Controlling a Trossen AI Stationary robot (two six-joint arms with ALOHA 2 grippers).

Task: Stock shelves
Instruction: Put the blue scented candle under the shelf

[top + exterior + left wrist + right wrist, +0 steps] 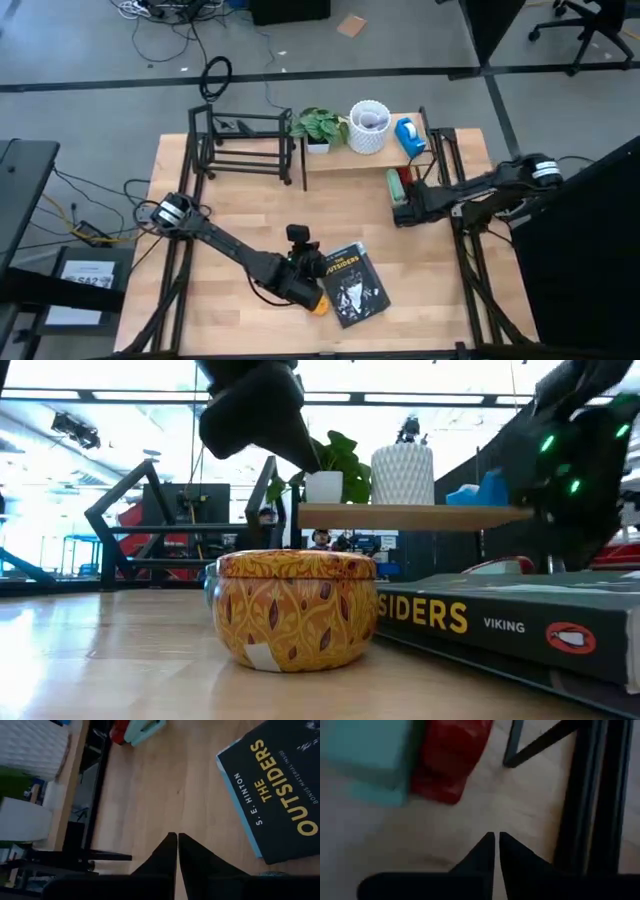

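The shelves stand at the table's far side: a black rod rack (245, 145) on the left and a wooden plank stand (340, 160) holding a plant (320, 127), a white vase (368, 126) and a blue item (408, 135). A yellow patterned tin (293, 608) sits on the table near its front edge, beside the book "The Outsiders" (352, 285), which lies flat. My left gripper (176, 836) hovers shut above the table just beyond the tin, touching nothing. My right gripper (495, 836) is shut above the table, close to a red tape dispenser and a teal tape dispenser.
The red tape dispenser and the teal tape dispenser lie side by side on the table by the plank stand's right legs (592, 795). Black frame bars (470, 250) run along the table's right side. Bare tabletop (230, 200) lies between the rack and the left arm.
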